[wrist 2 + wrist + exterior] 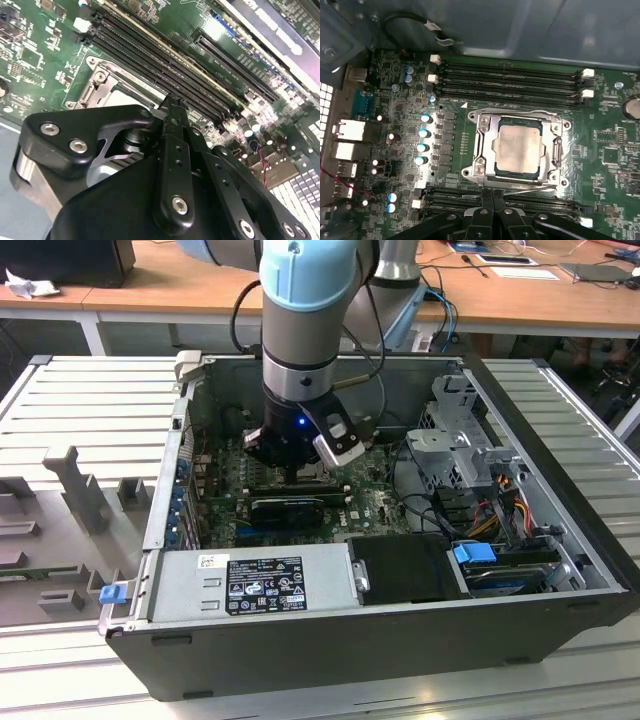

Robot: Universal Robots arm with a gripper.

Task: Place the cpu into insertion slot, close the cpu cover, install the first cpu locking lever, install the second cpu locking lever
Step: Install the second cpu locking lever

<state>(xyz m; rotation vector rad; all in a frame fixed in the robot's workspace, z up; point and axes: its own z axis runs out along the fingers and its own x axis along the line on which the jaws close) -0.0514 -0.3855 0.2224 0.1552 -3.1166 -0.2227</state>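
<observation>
Cpu (518, 149) seated in insertion slot (485, 176), mid motherboard (615, 150). Cpu cover (551, 134) closed flat over it. Gripper (493, 200) fingers pressed together, empty, tips at socket's edge beside memory slots (510, 80).

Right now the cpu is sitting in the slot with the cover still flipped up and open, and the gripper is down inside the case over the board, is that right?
Not quite. The cover is closed, lying flat around the cpu, as the first wrist view shows. The rest holds: the cpu sits in the slot, and the gripper is down inside the case over the board.
</observation>
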